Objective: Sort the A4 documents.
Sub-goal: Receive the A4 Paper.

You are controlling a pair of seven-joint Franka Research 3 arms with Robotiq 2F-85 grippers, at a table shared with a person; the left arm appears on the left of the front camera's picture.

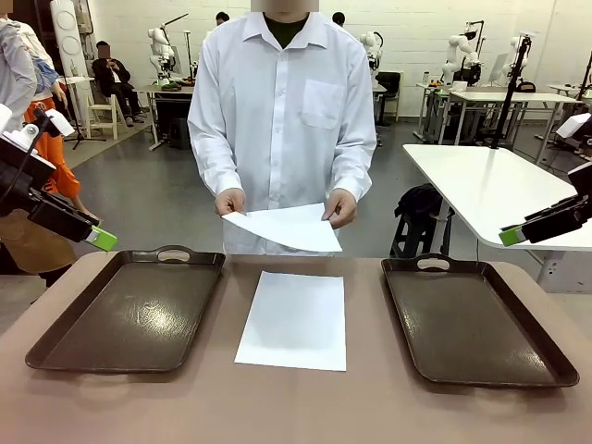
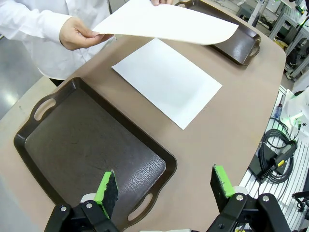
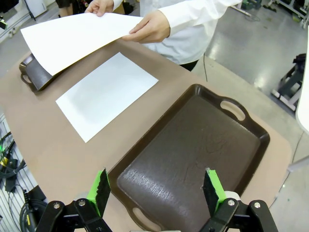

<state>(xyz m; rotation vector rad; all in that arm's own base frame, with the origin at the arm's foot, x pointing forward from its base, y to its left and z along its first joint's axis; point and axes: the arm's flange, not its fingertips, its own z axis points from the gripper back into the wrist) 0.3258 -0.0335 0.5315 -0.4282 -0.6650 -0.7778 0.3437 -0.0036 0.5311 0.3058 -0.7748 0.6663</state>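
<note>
a person (image 1: pixel 277 120) holds a thin curling sheet (image 1: pixel 282 228) over a flat sheet (image 1: pixel 294 319) between grainy brown trays (image 1: pixel 129 314) (image 1: pixel 476 324); left claw (image 2: pixel 164 183) and right claw (image 3: pixel 154 186) gape empty.

1. The light brown rounded surface (image 1: pixel 296 407) carries three things.
2. One dark brown handled tray (image 1: pixel 129 314) lies at its left, a second dark brown handled tray (image 1: pixel 472 324) at its right.
3. A plain white rectangular paper sheet (image 1: pixel 294 319) lies flat between them, touching neither.

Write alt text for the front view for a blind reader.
A person holds a white A4 sheet above the table's far edge. A second sheet lies flat between the left tray and right tray, both brown. The left pincer and right pincer hover at the sides.
</note>
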